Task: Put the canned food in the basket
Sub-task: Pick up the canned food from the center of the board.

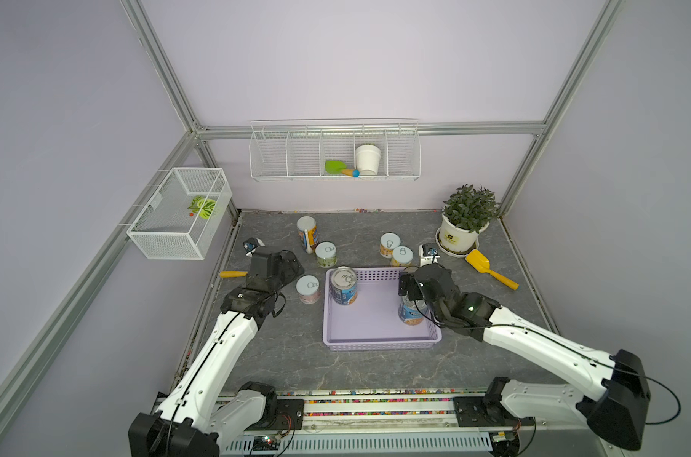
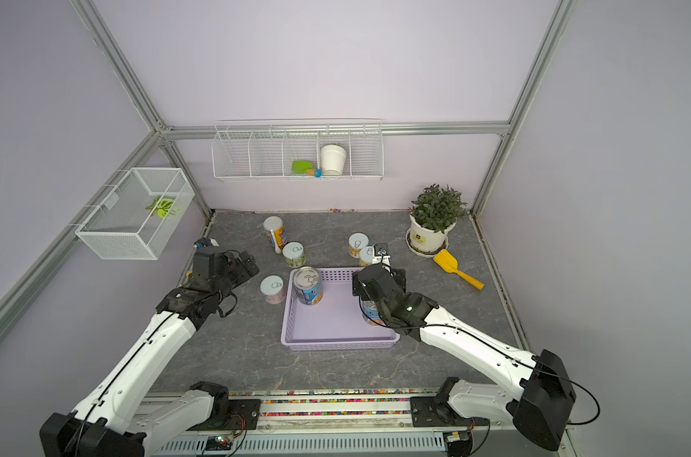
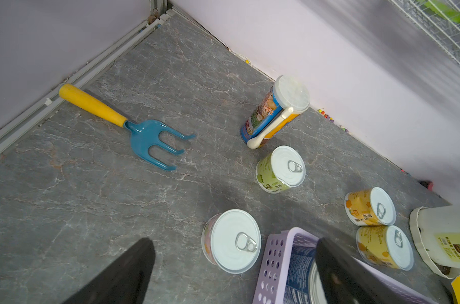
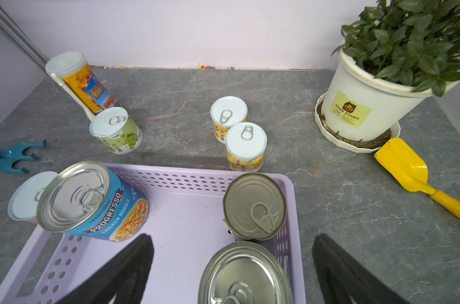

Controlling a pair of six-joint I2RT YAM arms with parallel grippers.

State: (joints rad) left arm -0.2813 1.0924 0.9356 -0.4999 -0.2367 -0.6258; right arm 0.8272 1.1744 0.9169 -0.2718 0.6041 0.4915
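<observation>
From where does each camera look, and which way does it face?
Top views: high above the robot's base, looking down and forward at the table; left arm and right arm show.
Left wrist: on the left arm, looking down at the fork and the basket corner; open left gripper shows.
Right wrist: on the right arm, looking over the basket toward the back wall; open right gripper shows.
Both wrist views share the fork and basket.
</observation>
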